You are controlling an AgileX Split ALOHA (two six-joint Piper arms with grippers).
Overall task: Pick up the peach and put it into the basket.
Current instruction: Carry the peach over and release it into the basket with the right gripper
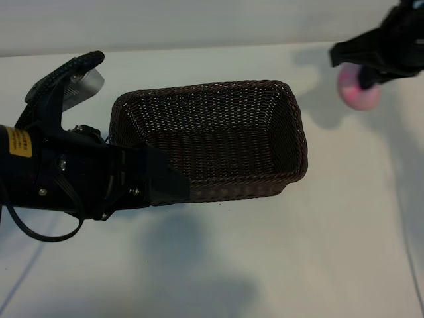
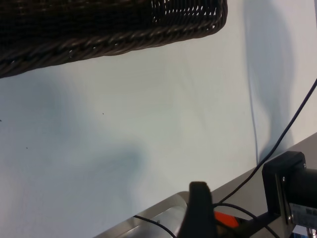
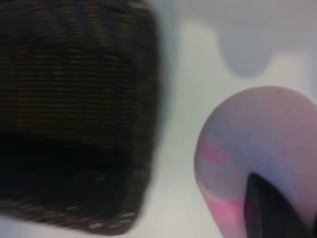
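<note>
The peach (image 1: 358,95), pale pink with a deeper pink blush, hangs at the far right of the table in the exterior view, casting a shadow to its left. My right gripper (image 1: 361,74) is shut on it, with a dark finger (image 3: 270,210) lying across the fruit (image 3: 257,144). The dark-brown woven basket (image 1: 295,112) stands mid-table to the left of the peach, with nothing inside. My left gripper (image 1: 132,126) sits open at the basket's left end, one finger (image 1: 165,184) over its near-left corner. Only one finger (image 2: 199,201) shows in the left wrist view, beyond it the basket's rim (image 2: 114,44).
The white table surface (image 1: 278,258) stretches in front of the basket and to its right. Black cables (image 2: 282,139) trail near the table's edge by the left arm.
</note>
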